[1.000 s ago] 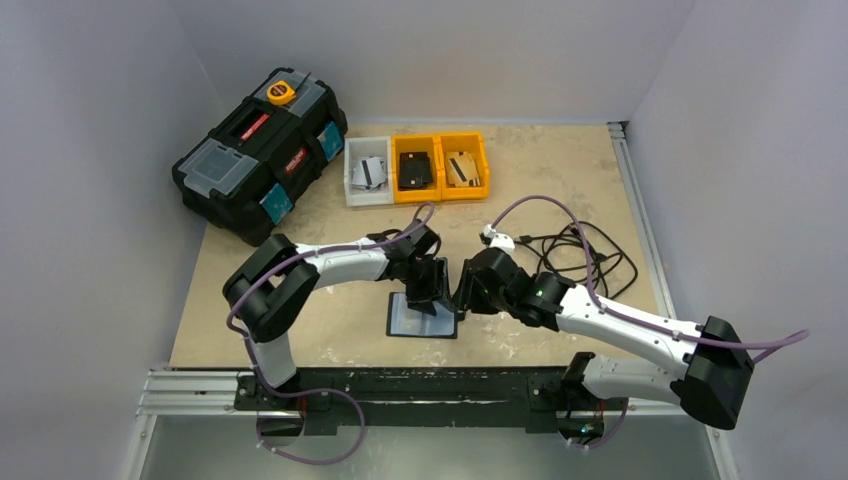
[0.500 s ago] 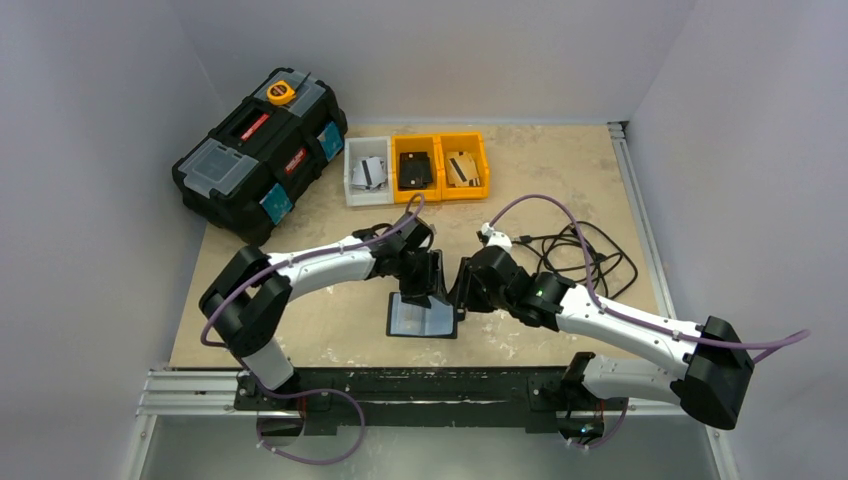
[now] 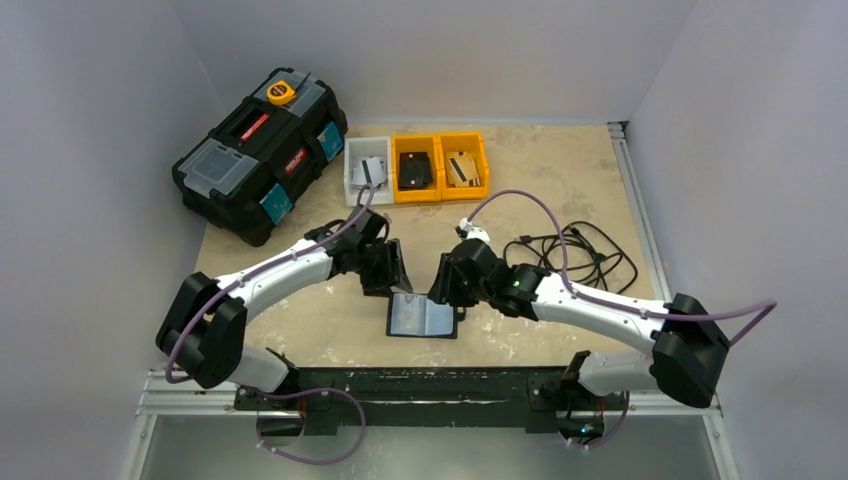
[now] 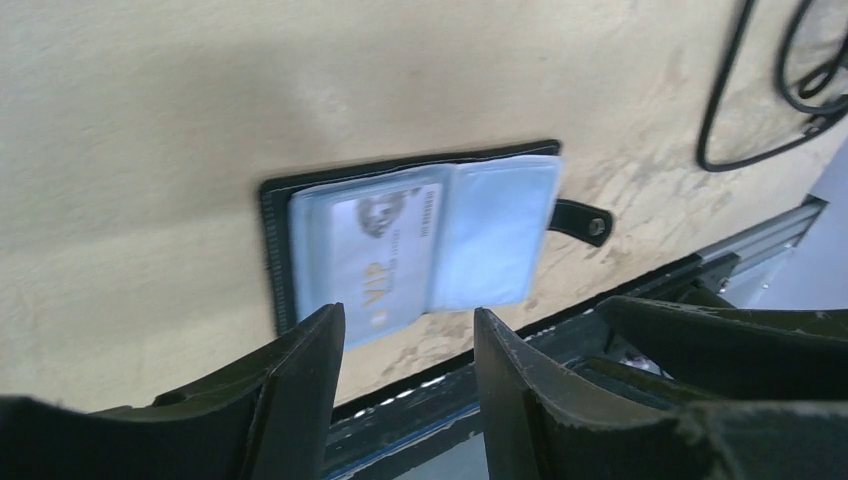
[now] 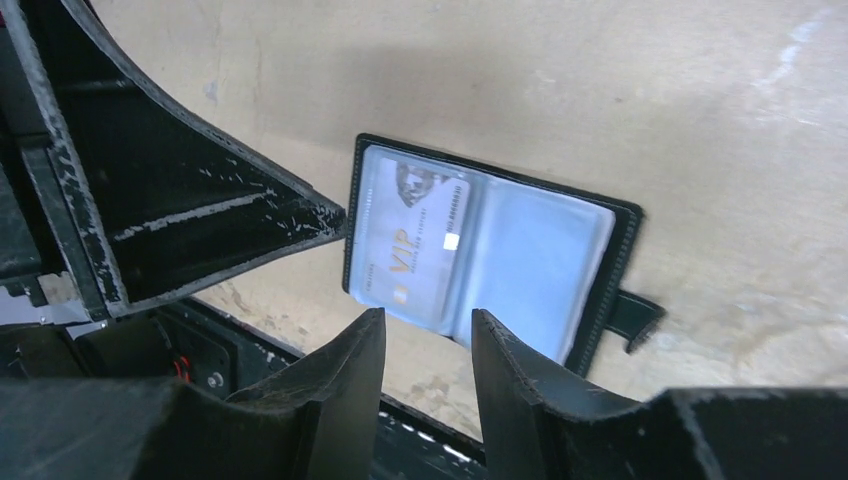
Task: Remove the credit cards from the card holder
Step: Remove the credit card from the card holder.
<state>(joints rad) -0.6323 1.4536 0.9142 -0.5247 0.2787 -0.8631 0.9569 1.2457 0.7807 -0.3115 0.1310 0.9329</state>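
Jaws apart and empty on left gripper (image 3: 388,272) and right gripper (image 3: 447,287) alike, black fingers plainly spread in both wrist views. Small black leather-like bifold card holder (image 3: 422,318) open and flat on speckled beige tabletop (image 3: 560,180), low between the two grippers, just ahead of each set of fingertips and clear of them. Pale white plastic credit card with gold "VIP" lettering (image 5: 412,245) lying in clear sleeve on the half nearer left gripper; bluish sleeve (image 5: 535,265) on the half nearer right gripper, no print visible there. Black snap tab (image 4: 582,222) jutting from the edge on right gripper's side. Coil of black cable (image 3: 580,250) beyond right gripper, well apart.
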